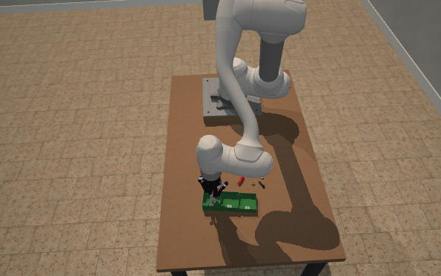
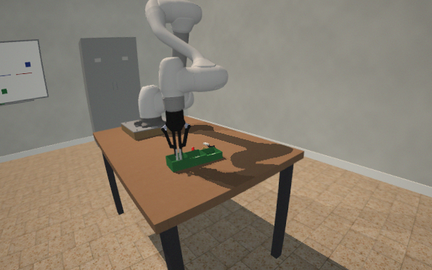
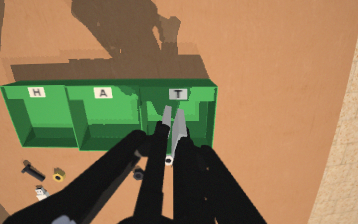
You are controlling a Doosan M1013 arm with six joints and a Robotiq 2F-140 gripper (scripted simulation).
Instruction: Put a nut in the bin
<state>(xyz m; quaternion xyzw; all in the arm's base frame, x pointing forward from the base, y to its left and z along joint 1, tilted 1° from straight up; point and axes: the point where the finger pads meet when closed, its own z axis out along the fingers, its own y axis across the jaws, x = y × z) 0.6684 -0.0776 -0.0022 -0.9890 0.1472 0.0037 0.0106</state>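
My gripper (image 1: 212,202) (image 2: 178,157) (image 3: 171,117) is slightly open, with nothing visible between the fingertips, which reach down into or just over bin T (image 3: 208,117). Bin H (image 1: 247,201) (image 2: 212,157) (image 3: 50,112) is at the other end of the green bin row; no thing shows in it. A brass nut (image 1: 253,183) (image 3: 58,175) lies on the table beside bin H. A dark nut (image 1: 226,182) (image 3: 138,174) lies near bins A and T. A small white ring-shaped thing (image 3: 168,160) is close to bin T, partly hidden by the fingers; I cannot tell whether it is a nut.
Bin A (image 1: 230,202) (image 3: 107,112) stands between H and T. A dark bolt (image 1: 262,185) (image 3: 34,172) and a white piece (image 2: 206,144) (image 3: 41,193) lie near the brass nut. A red piece (image 1: 241,181) (image 2: 192,149) lies between the brass and dark nuts.
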